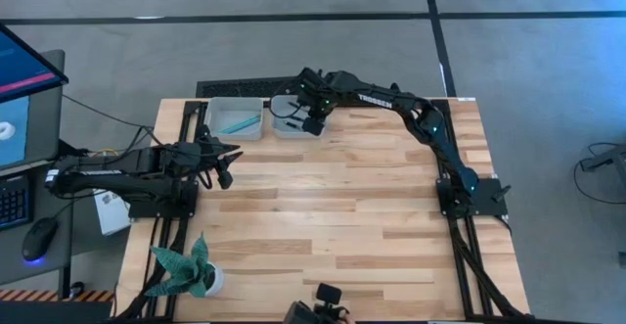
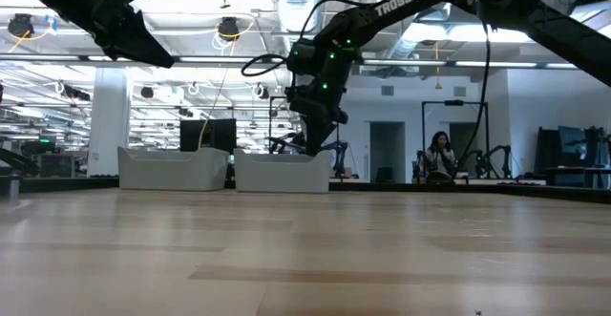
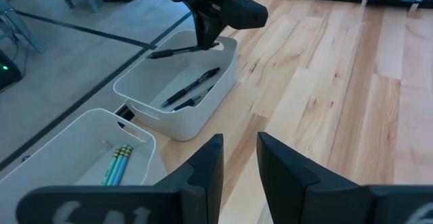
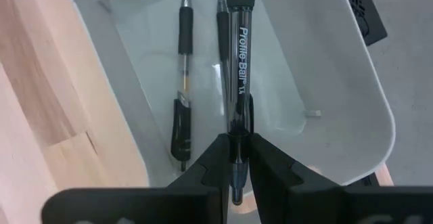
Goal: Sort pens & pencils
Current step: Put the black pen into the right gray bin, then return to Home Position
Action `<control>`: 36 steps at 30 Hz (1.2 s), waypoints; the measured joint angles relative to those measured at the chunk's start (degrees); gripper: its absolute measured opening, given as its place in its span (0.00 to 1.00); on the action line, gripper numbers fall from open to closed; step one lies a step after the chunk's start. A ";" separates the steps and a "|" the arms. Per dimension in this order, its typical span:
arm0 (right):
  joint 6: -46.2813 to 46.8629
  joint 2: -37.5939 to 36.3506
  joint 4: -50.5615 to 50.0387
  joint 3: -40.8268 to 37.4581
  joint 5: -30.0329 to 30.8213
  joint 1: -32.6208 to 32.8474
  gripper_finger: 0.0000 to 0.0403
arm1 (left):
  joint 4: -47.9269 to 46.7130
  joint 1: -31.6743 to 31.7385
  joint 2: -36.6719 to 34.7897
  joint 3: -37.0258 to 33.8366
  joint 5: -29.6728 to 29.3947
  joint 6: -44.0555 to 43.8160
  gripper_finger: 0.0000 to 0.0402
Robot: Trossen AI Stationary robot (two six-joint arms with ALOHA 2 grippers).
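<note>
Closest to the right wrist camera, the right gripper (image 4: 235, 158) is pinched tight on a black pen (image 4: 238, 68), holding it near its clip end so that most of the barrel sticks out ahead of the fingers, level, over the right bin (image 4: 352, 82). That puts the hold well off the middle. A pen like this is light and stiff, so it should not sag, but the smooth plastic barrel could swivel or slip in such a narrow pinch; I judge a hold nearer the rubber grip section or mid-barrel would be steadier. Nothing here is fragile, and a short drop into the bin should do no harm.

Two more black pens (image 4: 183, 82) lie side by side on the floor of the right bin, roughly parallel to the held one and directly below it. From the left wrist view, the held pen (image 3: 177, 50) hangs above the bin's far rim. The left bin (image 3: 74, 143), touching or just beside the right one, holds the teal pencils (image 3: 118, 164), bunched together along its bottom; seen from above they lie at a slant (image 1: 238, 122).

Off near the table's left edge, well apart from the bins, the left gripper (image 3: 238, 160) waits with its fingers a narrow gap apart and nothing between them. No pens or pencils show loose on the table (image 1: 342, 216), so this looks like the last one to go.
</note>
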 joint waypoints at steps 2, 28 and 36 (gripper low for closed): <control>0.02 0.00 -0.01 0.00 0.00 0.01 0.17 | 0.00 0.00 0.00 0.00 -0.01 0.00 0.20; 3.61 -12.53 1.95 7.37 0.35 0.82 0.38 | 10.57 0.00 -0.78 0.00 -2.83 5.68 0.20; 3.91 -26.21 1.93 7.49 0.31 -0.68 0.37 | 22.68 0.02 -4.49 0.02 -16.12 9.55 0.20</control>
